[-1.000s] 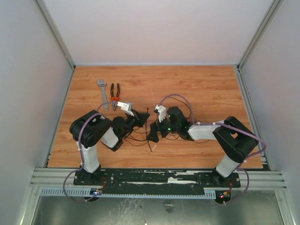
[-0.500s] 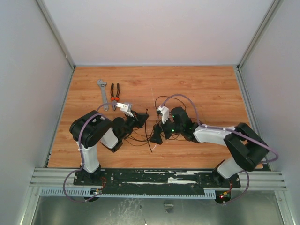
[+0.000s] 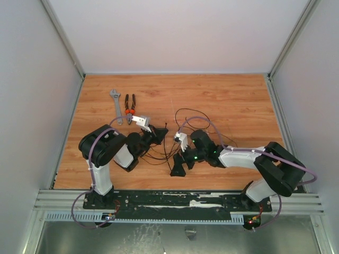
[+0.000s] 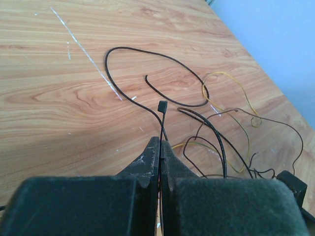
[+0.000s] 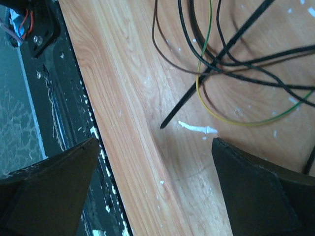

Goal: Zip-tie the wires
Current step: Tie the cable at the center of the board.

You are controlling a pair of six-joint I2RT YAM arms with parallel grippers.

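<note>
Black zip tie (image 4: 162, 114) work, noted left to right. Left gripper (image 4: 160, 143) is pinching the tie near its head end between fully closed fingers, the square head poking out just past them. Wires (image 4: 222, 140) are lying in loose loops on the wood table (image 4: 59, 98), some crossing the tie. Right gripper (image 5: 155, 143) is hanging wide open, gripping nothing, over the tie's pointed tail near the table's front edge. Judgement: it is lining up for the tail, and closing squarely across the strip, clear of strands, should serve best. No readable writing is showing.
</note>
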